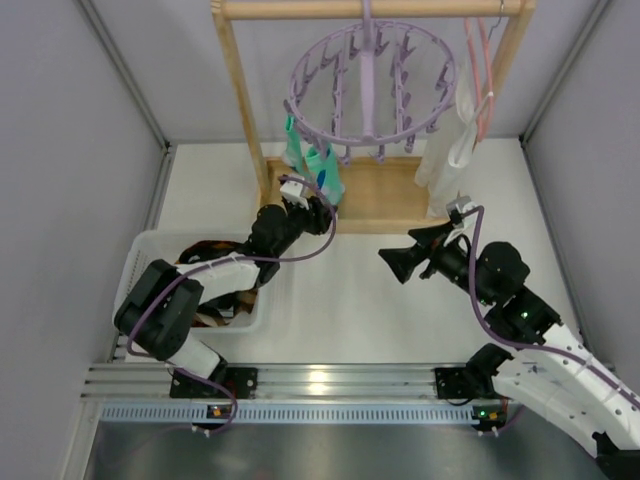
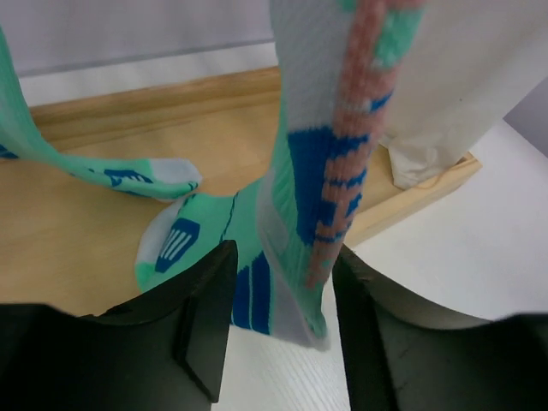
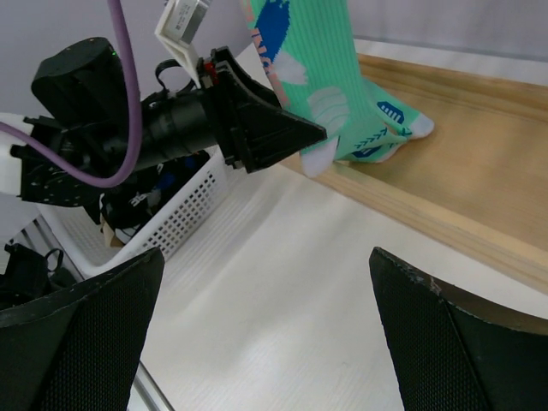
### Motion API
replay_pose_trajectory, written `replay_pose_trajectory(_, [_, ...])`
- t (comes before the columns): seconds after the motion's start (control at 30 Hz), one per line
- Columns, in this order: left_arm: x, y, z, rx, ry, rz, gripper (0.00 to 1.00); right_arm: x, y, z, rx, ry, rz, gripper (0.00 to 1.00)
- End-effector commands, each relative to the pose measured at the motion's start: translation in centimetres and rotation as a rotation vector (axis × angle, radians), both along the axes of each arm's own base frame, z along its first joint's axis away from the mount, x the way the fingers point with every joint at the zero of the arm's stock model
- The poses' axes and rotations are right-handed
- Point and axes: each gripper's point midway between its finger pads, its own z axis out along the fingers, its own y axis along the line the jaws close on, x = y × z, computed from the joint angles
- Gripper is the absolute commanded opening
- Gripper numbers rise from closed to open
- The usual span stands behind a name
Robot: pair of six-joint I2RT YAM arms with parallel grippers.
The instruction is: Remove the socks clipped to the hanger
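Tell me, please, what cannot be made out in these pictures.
- Left wrist view: the teal sock hangs inside the left gripper, and whether it is pinched is unclear. The upper edge cuts off the sock's top, so its clip is unseen.
- Top view: the left arm covers much of the basket, so its contents cannot be identified.
- Top view: the hanger has pegs too small to tell which ones hold socks.

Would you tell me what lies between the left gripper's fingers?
A hanging teal-and-white sock passes between the open jaws of the left gripper, as the left wrist view shows.
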Motion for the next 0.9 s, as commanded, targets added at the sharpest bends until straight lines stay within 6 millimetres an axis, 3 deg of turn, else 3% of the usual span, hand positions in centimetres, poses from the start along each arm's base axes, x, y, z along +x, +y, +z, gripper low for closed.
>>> replay_pose_trajectory(0.0, [2.3,-0.6,5.9,-0.087,-0.19,0.036,0.49,-0.7,-0.2,3.8,0.085,-0.077,0.018,0.99])
replay_pose_trajectory(0.03, [2.4,-0.7,6.4,-0.083,-0.205,0.046,0.27,-0.6,-0.5,4.1,0.085,-0.08,0.007,1.0])
replay_pose_trajectory(0.1, [2.3,-0.5,7.2,-0.078,-0.229,0.091,0.09,-0.7,-0.7,4.6,0.088,-0.088,-0.002,0.99])
replay_pose_trajectory(0.17, [1.1,-1.6,8.5,-0.061,-0.273,0.095,0.0,-1.0,-1.3,5.8,0.102,-0.11,-0.017,0.99])
replay_pose_trajectory(0.2, [0.7,-1.4,9.8,-0.076,-0.291,0.132,0.0,-0.9,-1.6,6.1,0.107,-0.112,-0.035,1.0])
replay_pose_trajectory(0.27, [-0.6,-2.6,10.3,-0.054,-0.284,0.121,0.0,-1.4,-2.3,7.3,0.13,-0.137,-0.052,0.99])
replay_pose_trajectory(0.3, [-0.6,-2.1,11.7,-0.058,-0.293,0.176,0.0,-1.4,-2.7,7.7,0.146,-0.137,-0.071,0.99])
replay_pose_trajectory(0.37, [-2.3,-3.8,11.5,-0.013,-0.283,0.159,0.0,-1.6,-3.4,8.4,0.156,-0.141,-0.095,1.0])
replay_pose_trajectory(0.43, [-2.7,-4.1,12.2,0.035,-0.297,0.214,0.0,-1.3,-4.9,9.0,0.143,-0.124,-0.172,0.99])
replay_pose_trajectory(0.5, [-4.5,-6.2,11.4,0.134,-0.307,0.198,0.0,-0.8,-6.0,9.4,0.115,-0.116,-0.235,0.99])
replay_pose_trajectory(0.53, [-5.7,-7.2,11.6,0.145,-0.309,0.211,0.0,-1.1,-6.5,10.9,0.127,-0.132,-0.249,0.99])
replay_pose_trajectory(0.6, [-6.6,-8.6,10.5,0.208,-0.315,0.202,0.0,-0.9,-7.2,11.1,0.091,-0.113,-0.287,0.99])
replay_pose_trajectory(0.63, [-7.6,-9.6,10.5,0.216,-0.32,0.188,0.0,-1.2,-7.9,13.1,0.105,-0.132,-0.305,1.0])
replay_pose_trajectory(0.67, [-7.8,-9.9,10.2,0.239,-0.319,0.206,0.0,-0.7,-7.9,12.4,0.059,-0.095,-0.321,0.99])
replay_pose_trajectory(0.73, [-8.5,-11.4,8.5,0.299,-0.313,0.193,0.0,-1.0,-8.6,14.8,0.065,-0.116,-0.342,0.99])
replay_pose_trajectory(0.8, [-8.6,-12.5,7.7,0.36,-0.326,0.211,0.0,-0.3,-8.6,15.0,0.022,-0.095,-0.359,0.99])
replay_pose_trajectory(0.87, [-9.4,-14.0,7.0,0.408,-0.343,0.204,0.0,0.2,-8.2,16.7,0.015,-0.103,-0.361,0.98])
